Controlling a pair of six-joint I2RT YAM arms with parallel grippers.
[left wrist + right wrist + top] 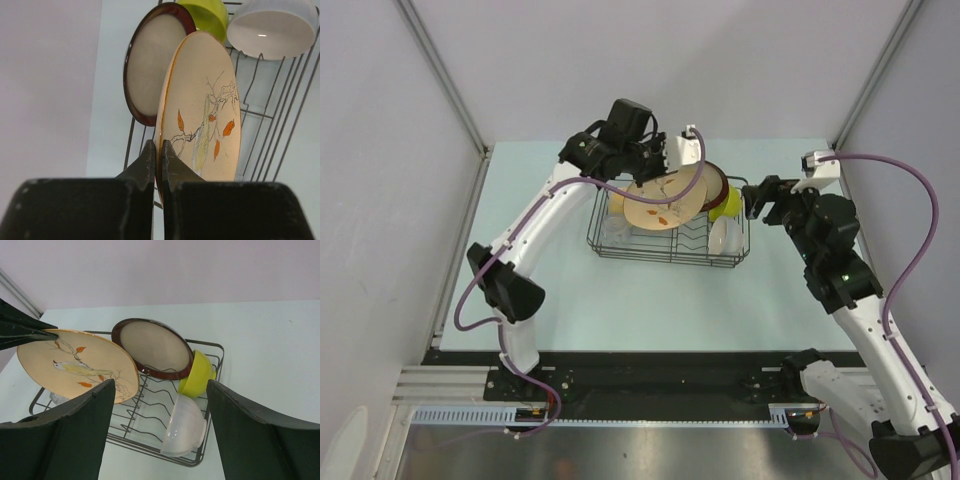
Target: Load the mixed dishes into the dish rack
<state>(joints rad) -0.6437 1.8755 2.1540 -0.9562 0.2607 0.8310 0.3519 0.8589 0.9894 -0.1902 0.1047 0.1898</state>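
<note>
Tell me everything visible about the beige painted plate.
The beige plate looks glazed ceramic, round, painted with a bird on a branch and orange leaves. The left gripper holds it, jaws shut on its rim, tilted over the dish rack beside the dark-red-rimmed dish. Whether it touches either is unclear.

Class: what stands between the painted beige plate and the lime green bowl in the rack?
The dark-red-rimmed cream dish, standing on edge between the plate and the bowl; the right wrist view shows it most clearly.
</note>
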